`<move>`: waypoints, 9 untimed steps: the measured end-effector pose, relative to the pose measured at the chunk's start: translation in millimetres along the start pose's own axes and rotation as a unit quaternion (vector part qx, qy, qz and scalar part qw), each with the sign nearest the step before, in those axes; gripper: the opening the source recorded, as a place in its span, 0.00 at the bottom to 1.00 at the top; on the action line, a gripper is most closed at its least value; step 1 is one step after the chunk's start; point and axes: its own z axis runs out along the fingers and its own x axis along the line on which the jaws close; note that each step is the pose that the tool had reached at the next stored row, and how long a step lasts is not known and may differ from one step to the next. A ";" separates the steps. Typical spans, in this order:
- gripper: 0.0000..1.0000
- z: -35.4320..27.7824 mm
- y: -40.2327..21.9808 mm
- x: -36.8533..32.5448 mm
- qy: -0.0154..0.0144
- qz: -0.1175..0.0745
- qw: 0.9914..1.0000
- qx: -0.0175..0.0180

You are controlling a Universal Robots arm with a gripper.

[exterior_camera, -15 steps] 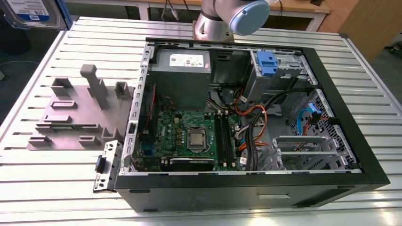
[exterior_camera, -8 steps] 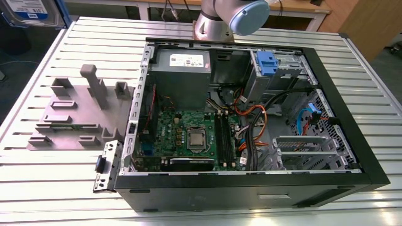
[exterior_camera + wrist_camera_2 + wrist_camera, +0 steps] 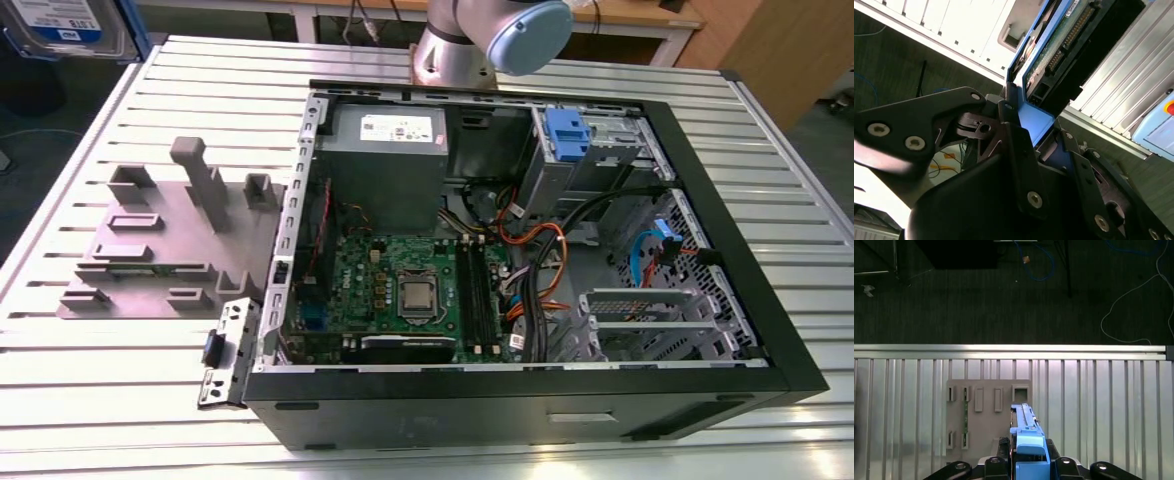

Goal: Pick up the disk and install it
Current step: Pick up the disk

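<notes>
1. The gripper (image 3: pixel 1036 127) was pinching the disk (image 3: pixel 1064 45) by the end of its blue carrier frame. The second wrist view showed its fingers (image 3: pixel 1010 120) pressed against the blue plastic on both sides.
2. The disk was held off the desk (image 3: pixel 120 400). In the exterior view it sat at the far upper left corner (image 3: pixel 60 25), well apart from the open computer case (image 3: pixel 747 250).
3. In the first wrist view the disk (image 3: pixel 1026 432) hung edge-on above the grey fixture (image 3: pixel 986 412), with slatted desk all around it.
4. Slip risk: the hold seemed to rest on plastic at one end only, with the metal body hanging beyond it. A quick swing or a knock could likely tilt the disk in the gripper or pull it free.
5. Collision risk: the case stood crowded. Orange and black cables (image 3: pixel 534 240) lay across its middle, near the metal drive cage (image 3: pixel 641 320). A disk carried in low or at an angle could probably snag a cable or strike the case wall.
6. Alignment risk: if the disk sat skewed in the gripper, the carrier would probably jam at a bay mouth instead of sliding in.
7. The exposed connector and circuit board (image 3: pixel 1054 57) looked open to damage from any such contact.
</notes>
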 end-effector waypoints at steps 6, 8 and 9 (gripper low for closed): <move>0.37 -0.2 -6.2 0.0 0.000 0.000 1.000 0.000; 0.37 -0.2 -8.4 -0.1 0.000 0.000 1.000 0.000; 0.37 -0.3 -9.4 -0.1 0.000 0.000 1.000 0.000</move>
